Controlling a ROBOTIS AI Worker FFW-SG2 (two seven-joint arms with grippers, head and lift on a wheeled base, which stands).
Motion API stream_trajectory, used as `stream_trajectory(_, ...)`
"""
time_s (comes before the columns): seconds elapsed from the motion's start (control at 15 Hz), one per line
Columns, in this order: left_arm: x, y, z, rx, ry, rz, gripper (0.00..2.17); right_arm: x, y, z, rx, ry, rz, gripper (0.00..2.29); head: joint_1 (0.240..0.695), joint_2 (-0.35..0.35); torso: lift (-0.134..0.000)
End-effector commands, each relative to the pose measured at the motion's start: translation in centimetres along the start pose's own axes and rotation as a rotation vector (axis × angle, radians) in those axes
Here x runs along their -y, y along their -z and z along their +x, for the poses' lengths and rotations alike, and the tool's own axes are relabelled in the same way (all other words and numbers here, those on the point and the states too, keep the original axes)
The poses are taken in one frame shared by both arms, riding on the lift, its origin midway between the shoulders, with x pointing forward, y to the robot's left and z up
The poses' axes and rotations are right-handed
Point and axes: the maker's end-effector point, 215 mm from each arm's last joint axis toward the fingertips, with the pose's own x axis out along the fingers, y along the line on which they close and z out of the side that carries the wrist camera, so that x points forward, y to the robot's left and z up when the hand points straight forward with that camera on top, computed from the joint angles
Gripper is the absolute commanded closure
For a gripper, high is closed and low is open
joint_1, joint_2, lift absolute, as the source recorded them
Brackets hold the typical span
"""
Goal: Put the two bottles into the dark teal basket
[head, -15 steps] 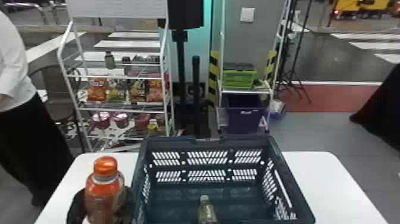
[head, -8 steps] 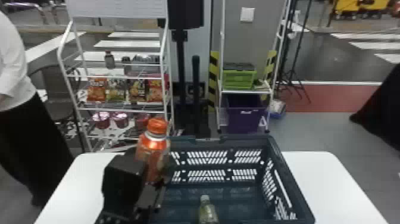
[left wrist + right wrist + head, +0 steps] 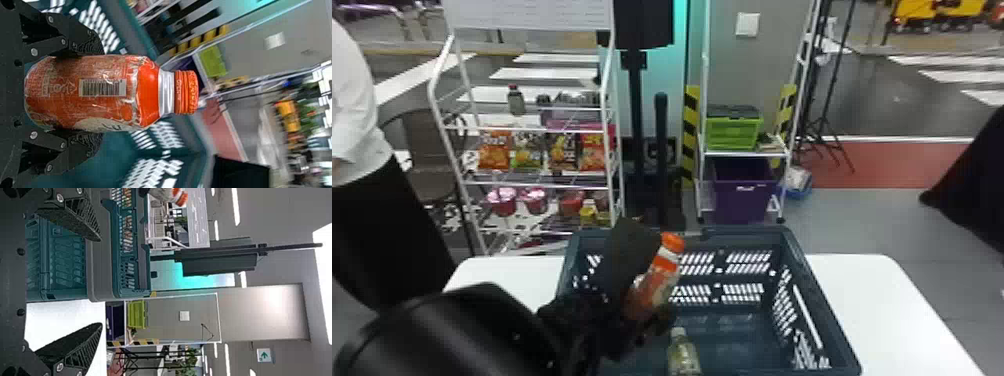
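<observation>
In the head view my left gripper [image 3: 642,310] is over the left part of the dark teal basket [image 3: 832,320], shut on the orange-capped bottle [image 3: 657,282], which leans to the right. Seen from the left wrist, the gripper [image 3: 92,94] has one finger on each side of the orange bottle [image 3: 98,92], its cap pointing away from the palm. The second bottle [image 3: 683,352], greenish with a pale cap, lies inside the basket. My right gripper [image 3: 100,282] stands open with nothing between its fingers, beside the teal basket [image 3: 66,262] in the right wrist view.
The basket stands on a white table [image 3: 892,300]. Behind it are a wire rack [image 3: 532,130] with snacks at the left, a dark post [image 3: 661,160], and a shelf holding a green crate [image 3: 732,132] above a purple bin [image 3: 742,195].
My left arm has moved right from the table's left side, carrying the orange bottle over the basket; the bottle has gone from upright to tilted. The greenish bottle has stayed in place.
</observation>
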Motion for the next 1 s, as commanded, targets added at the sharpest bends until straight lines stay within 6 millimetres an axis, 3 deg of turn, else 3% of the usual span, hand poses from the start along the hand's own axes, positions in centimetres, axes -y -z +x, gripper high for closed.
stream_trajectory(0.0,0.0,3.0,1.0,-0.162,0.032,0.032,2.15,0.0,-0.2,-0.3,0.003,0.001,-0.002,0.13,0.499,0.0,0.0)
stream_trajectory(0.27,1.3,3.4,3.3,-0.254,0.114,0.091,2.15,-0.1,-0.3,-1.0,0.008,0.002,-0.004,0.13,0.499,0.0,0.0)
stream_trajectory(0.47,3.6,2.9,5.1,-0.317,0.211,0.109,2.15,-0.2,-0.6,-1.3,0.018,0.004,-0.005,0.13,0.499,0.0,0.0)
stream_trajectory(0.93,7.0,4.5,8.9,-0.497,0.319,0.144,2.15,-0.1,-1.3,-2.5,0.057,0.016,-0.011,0.13,0.499,0.0,0.0)
